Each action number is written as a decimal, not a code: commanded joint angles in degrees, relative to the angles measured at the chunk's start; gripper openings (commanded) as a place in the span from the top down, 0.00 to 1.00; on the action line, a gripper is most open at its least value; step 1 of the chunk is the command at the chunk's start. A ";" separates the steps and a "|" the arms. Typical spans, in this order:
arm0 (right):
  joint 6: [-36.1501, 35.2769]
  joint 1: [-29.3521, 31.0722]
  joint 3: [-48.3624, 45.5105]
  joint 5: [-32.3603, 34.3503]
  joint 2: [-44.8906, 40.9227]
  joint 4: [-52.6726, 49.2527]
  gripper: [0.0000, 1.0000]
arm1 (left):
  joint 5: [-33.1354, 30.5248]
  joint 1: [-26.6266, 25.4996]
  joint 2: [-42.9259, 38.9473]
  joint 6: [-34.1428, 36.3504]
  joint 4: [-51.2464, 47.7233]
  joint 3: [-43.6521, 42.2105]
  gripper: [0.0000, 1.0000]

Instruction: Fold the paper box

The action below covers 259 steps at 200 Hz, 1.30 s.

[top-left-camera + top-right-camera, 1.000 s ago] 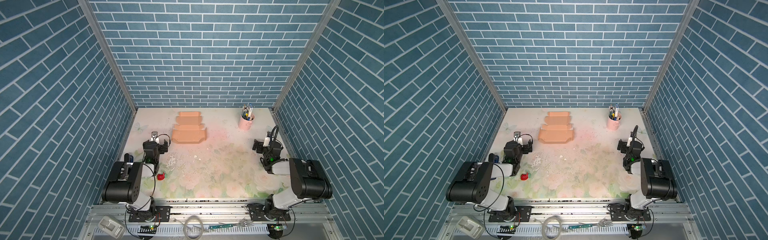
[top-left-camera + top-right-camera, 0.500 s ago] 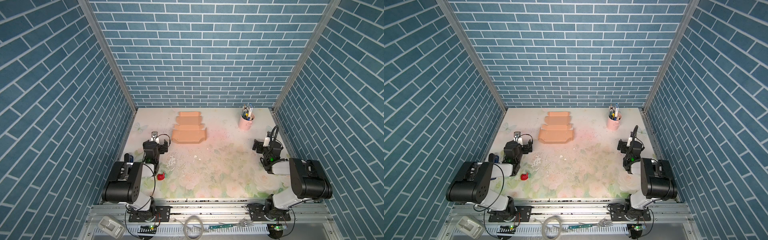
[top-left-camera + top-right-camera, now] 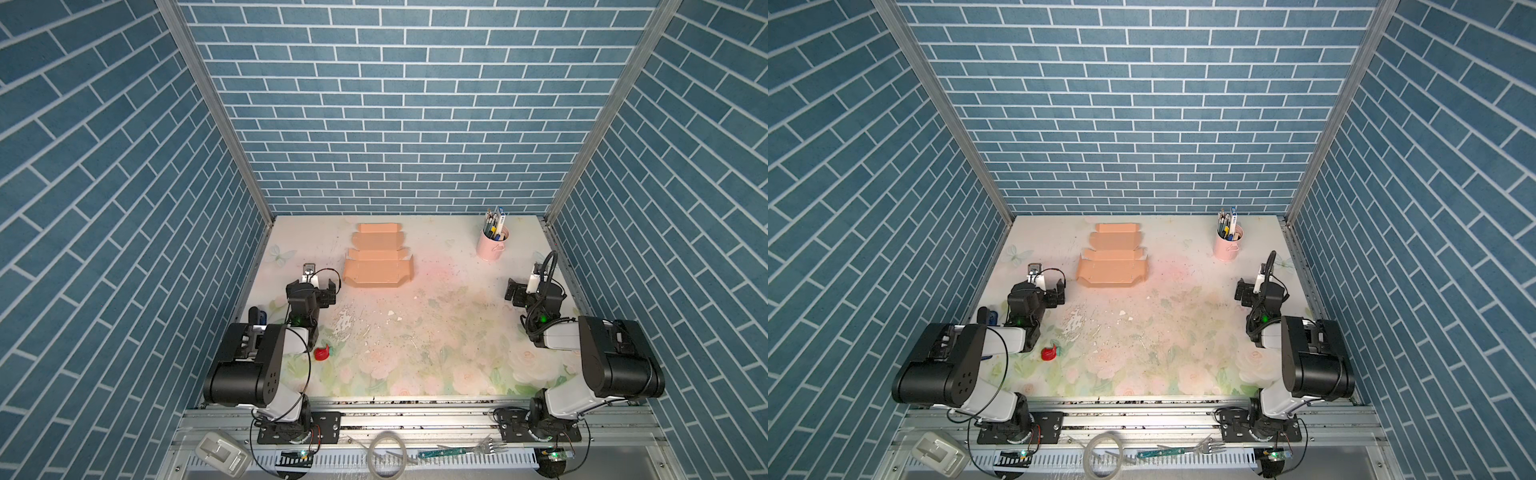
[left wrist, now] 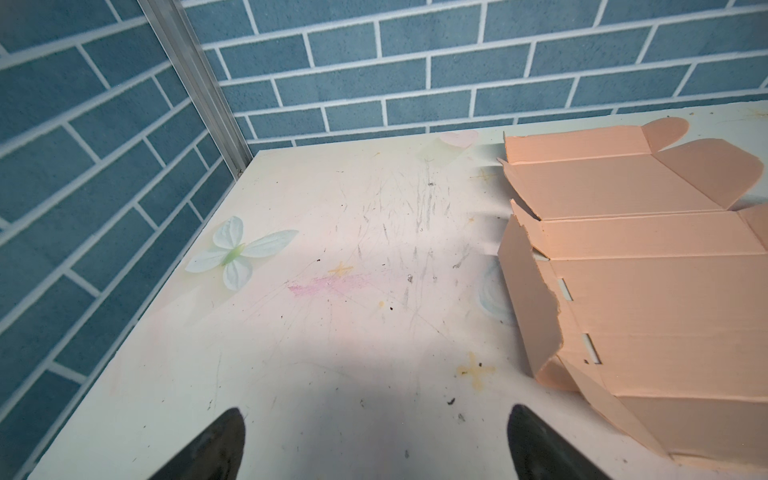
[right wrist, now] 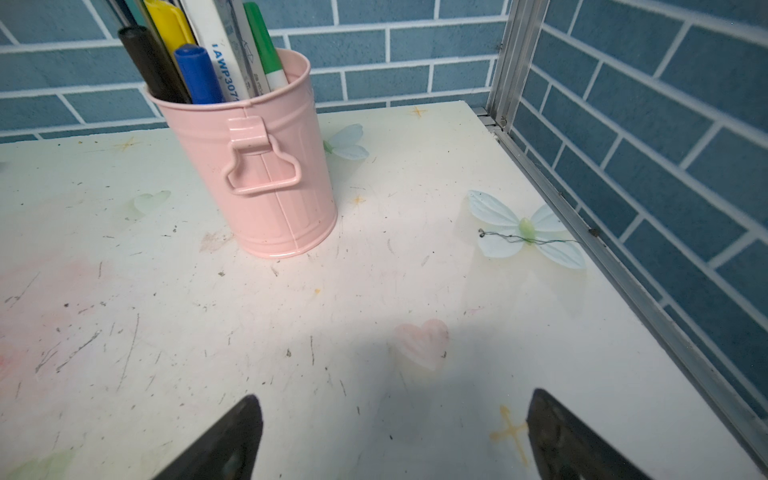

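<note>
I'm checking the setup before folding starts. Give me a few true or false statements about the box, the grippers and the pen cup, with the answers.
1. The paper box lies opened out on the table, held by neither gripper. True.
2. The left gripper is shut on a flap. False: its jaws stand open and empty beside the box.
3. The pink cup stands upright with pens in it. True.
4. The pink cup sits on the paper box. False: it stands apart from it, on the table.
5. The right gripper is open and empty. True.
</note>
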 commanded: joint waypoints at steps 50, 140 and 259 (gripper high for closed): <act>-1.46 -0.25 0.25 -0.85 -0.39 -0.51 0.01 | -0.18 -0.05 0.47 0.38 -0.84 1.17 0.00; -1.20 0.39 -2.17 3.37 -0.61 3.96 0.01 | -1.83 -0.40 -0.41 0.14 -3.25 2.07 0.01; -1.88 1.97 -3.35 6.73 -0.53 6.39 0.03 | -11.23 -1.63 -16.74 -13.91 -43.35 22.86 0.00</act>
